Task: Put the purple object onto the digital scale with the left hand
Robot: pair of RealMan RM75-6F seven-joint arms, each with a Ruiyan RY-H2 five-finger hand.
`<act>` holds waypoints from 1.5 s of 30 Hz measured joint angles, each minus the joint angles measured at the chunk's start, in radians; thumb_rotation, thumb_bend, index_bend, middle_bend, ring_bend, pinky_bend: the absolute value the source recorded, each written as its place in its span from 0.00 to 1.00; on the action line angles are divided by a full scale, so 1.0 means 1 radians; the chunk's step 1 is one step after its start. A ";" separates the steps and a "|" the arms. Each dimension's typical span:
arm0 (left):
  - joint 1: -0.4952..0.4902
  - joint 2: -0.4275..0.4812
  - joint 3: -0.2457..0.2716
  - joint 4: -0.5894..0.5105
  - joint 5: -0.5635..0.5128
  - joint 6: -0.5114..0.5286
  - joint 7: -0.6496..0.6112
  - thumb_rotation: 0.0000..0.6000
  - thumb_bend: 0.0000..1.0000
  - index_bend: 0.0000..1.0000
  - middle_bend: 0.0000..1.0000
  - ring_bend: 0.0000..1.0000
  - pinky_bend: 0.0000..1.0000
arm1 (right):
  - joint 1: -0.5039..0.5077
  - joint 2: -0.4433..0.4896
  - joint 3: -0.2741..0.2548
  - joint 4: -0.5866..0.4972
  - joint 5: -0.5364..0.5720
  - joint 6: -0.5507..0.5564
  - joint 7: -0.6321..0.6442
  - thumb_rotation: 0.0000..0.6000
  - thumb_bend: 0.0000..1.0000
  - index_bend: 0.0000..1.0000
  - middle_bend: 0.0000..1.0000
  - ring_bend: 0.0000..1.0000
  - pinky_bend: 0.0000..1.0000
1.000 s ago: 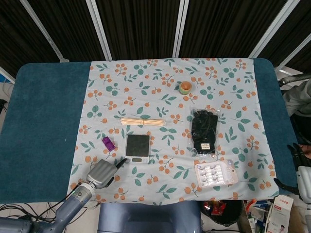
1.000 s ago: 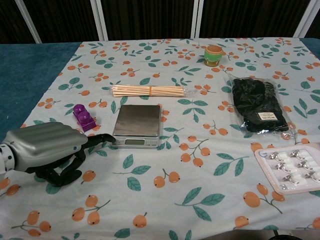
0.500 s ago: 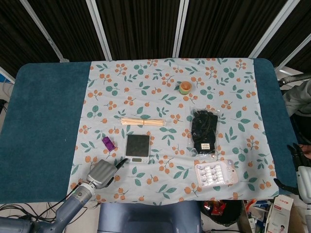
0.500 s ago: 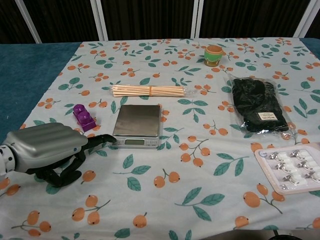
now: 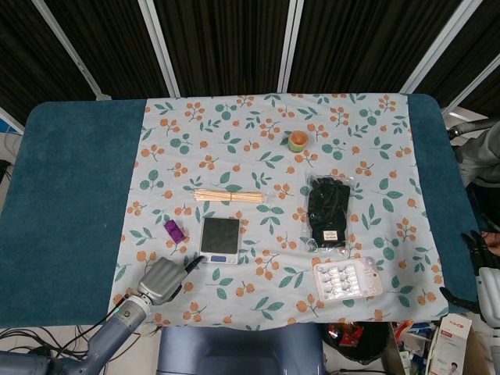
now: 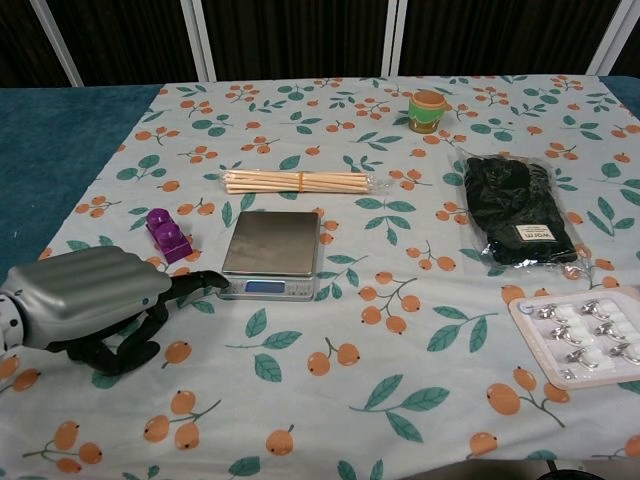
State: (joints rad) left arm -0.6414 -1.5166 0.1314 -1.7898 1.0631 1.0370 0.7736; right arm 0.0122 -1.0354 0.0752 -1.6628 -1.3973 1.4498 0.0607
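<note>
Writing you can read is scarce: the glove pack (image 6: 518, 211) carries a small label, too small to make out, and the scale (image 6: 270, 255) shows a lit blue display with no legible digits. Your purple block (image 6: 168, 234) lies on the cloth just left of the scale, apart from it, long axis running from far-left to near-right. Your left robot hand (image 6: 95, 300) rests near the desk's (image 5: 70, 195) near-left edge, fingers curled under, holding nothing, one fingertip reaching toward the scale's near-left corner. Your right robot hand (image 5: 478, 266) sits off the right edge; its state you cannot tell.
</note>
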 measured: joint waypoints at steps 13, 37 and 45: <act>0.001 -0.009 0.002 0.024 0.001 -0.013 -0.002 1.00 0.51 0.27 0.70 0.71 0.68 | 0.000 0.000 0.000 0.000 0.000 -0.001 0.002 1.00 0.08 0.03 0.01 0.17 0.19; 0.013 0.000 -0.015 0.011 0.063 -0.001 -0.070 1.00 0.34 0.06 0.61 0.64 0.66 | -0.001 0.002 -0.001 -0.002 0.001 -0.002 0.002 1.00 0.08 0.03 0.01 0.17 0.19; 0.040 0.000 -0.034 0.017 0.204 0.049 -0.217 1.00 0.06 0.01 0.15 0.08 0.21 | -0.002 0.003 -0.001 -0.003 0.003 -0.002 0.005 1.00 0.08 0.03 0.01 0.17 0.19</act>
State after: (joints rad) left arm -0.6016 -1.5165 0.0977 -1.7730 1.2667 1.0858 0.5564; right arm 0.0105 -1.0322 0.0740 -1.6655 -1.3944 1.4479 0.0656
